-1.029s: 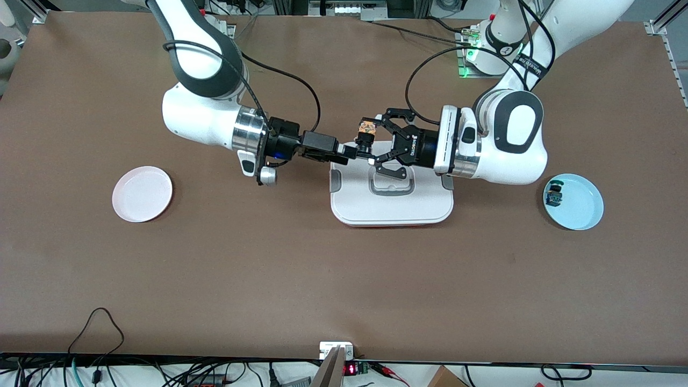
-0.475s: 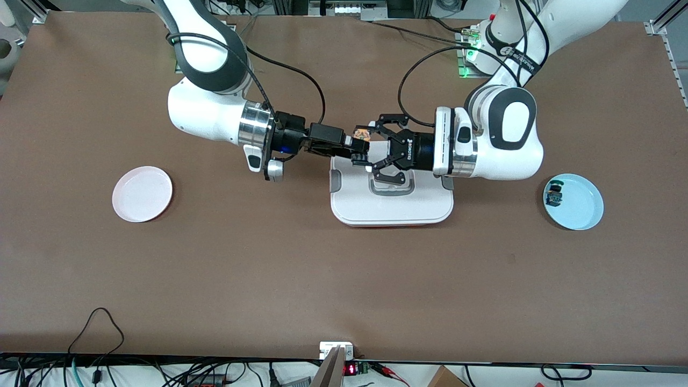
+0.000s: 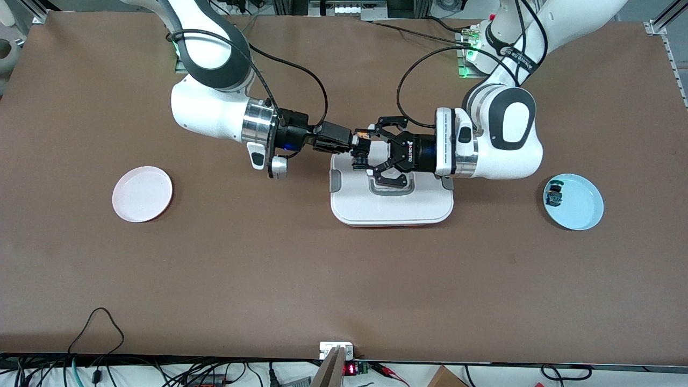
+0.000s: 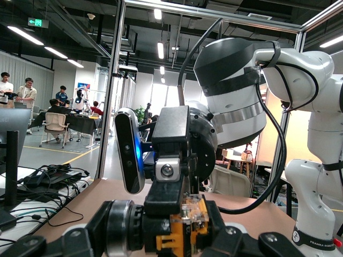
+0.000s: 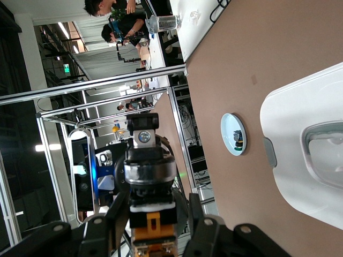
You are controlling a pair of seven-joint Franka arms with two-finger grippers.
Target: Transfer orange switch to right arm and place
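Over white lid point(image 3: 392, 207), mid-table: left gripper point(image 3: 370, 144) clamped on switch point(image 3: 365, 135); right gripper point(image 3: 355, 141), arrived from 3 o'clock, closing around it. Handover underway.

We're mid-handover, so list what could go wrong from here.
1. The orange switch is tiny and sits between the left gripper and the right gripper over the white lidded box; a partial right-side grip could drop it when the left lets go.
2. The fingers are crowded together and could knock or jam.
3. The pink plate is a long carry away.
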